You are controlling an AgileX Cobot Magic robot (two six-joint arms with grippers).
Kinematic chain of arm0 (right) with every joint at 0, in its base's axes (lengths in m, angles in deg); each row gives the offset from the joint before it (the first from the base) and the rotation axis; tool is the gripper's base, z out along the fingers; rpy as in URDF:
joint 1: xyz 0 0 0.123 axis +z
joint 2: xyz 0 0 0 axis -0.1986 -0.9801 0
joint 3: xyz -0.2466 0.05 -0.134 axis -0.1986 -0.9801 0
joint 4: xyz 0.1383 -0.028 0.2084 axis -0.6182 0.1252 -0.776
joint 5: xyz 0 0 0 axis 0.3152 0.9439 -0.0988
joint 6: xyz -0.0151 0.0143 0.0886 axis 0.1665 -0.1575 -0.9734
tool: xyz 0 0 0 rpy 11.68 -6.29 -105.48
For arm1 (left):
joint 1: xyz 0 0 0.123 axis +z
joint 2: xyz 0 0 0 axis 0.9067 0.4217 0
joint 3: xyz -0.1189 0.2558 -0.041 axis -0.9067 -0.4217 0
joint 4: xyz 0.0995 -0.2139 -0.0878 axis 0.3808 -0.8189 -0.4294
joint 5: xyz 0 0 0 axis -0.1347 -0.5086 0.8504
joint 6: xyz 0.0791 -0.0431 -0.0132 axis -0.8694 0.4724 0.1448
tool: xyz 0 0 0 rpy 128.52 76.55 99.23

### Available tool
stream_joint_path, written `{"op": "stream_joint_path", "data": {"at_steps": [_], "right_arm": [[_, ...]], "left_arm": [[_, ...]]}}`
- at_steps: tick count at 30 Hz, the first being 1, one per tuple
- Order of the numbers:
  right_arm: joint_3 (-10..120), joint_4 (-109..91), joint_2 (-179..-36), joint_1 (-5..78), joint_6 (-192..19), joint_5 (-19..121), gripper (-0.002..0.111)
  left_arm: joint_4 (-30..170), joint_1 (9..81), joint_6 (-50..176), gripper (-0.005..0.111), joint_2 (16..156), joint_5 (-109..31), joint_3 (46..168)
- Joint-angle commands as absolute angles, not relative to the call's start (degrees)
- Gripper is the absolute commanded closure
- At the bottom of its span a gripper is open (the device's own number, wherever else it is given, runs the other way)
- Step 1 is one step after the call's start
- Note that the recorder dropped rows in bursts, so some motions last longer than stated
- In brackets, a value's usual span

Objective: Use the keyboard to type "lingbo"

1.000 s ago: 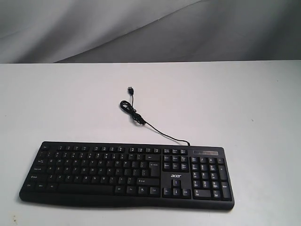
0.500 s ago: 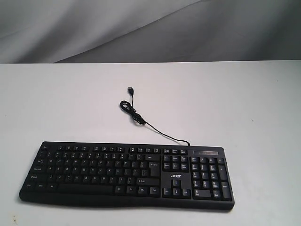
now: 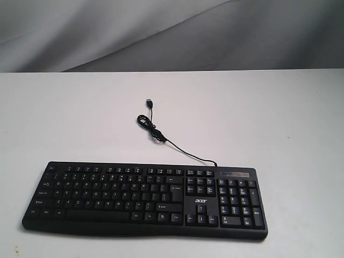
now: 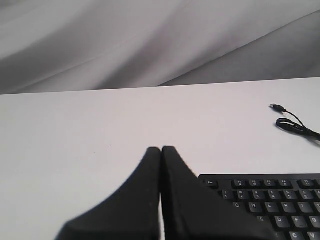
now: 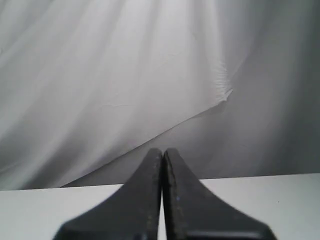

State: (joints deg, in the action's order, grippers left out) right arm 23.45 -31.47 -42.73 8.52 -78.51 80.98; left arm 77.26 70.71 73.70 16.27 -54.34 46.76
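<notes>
The black keyboard (image 3: 145, 198) with white legends and an "acer" logo lies near the front of the white table (image 3: 269, 118). Its thin black cable (image 3: 161, 137) curls away toward the back and ends in a USB plug (image 3: 149, 101). Neither arm shows in the exterior view. In the left wrist view my left gripper (image 4: 161, 148) is shut with nothing in it, and the keyboard's Esc corner (image 4: 210, 183) lies just beside its fingers. My right gripper (image 5: 163, 150) is shut and empty too, with only the table and the backdrop past it; the keyboard is out of that view.
A grey draped cloth (image 3: 172, 32) hangs behind the table's far edge. The cable coil (image 4: 295, 127) and plug also show in the left wrist view.
</notes>
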Motion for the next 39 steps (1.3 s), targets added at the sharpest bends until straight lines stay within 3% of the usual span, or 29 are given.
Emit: {"op": "stream_joint_path", "data": {"at_steps": [1, 5, 13, 25, 39], "right_arm": [[22.9, -20.6, -41.0, 8.0, -83.1, 80.2, 0.108], [15.2, -5.5, -37.8, 8.0, -88.7, 73.0, 0.108], [2.0, -3.7, -35.8, 8.0, -88.8, 64.0, 0.108], [-9.7, -3.7, -35.8, 8.0, -88.6, 63.4, 0.108], [-10.1, -4.1, -35.8, 8.0, -88.7, 69.8, 0.108]], "left_arm": [[77.0, 70.8, 73.8, 0.106, 16.1, -54.0, 46.5], [77.0, 70.8, 73.8, 0.106, 16.1, -54.0, 46.5], [77.0, 70.8, 73.8, 0.106, 16.1, -54.0, 46.5], [77.0, 70.8, 73.8, 0.106, 16.1, -54.0, 46.5], [77.0, 70.8, 73.8, 0.106, 16.1, -54.0, 46.5]]}}
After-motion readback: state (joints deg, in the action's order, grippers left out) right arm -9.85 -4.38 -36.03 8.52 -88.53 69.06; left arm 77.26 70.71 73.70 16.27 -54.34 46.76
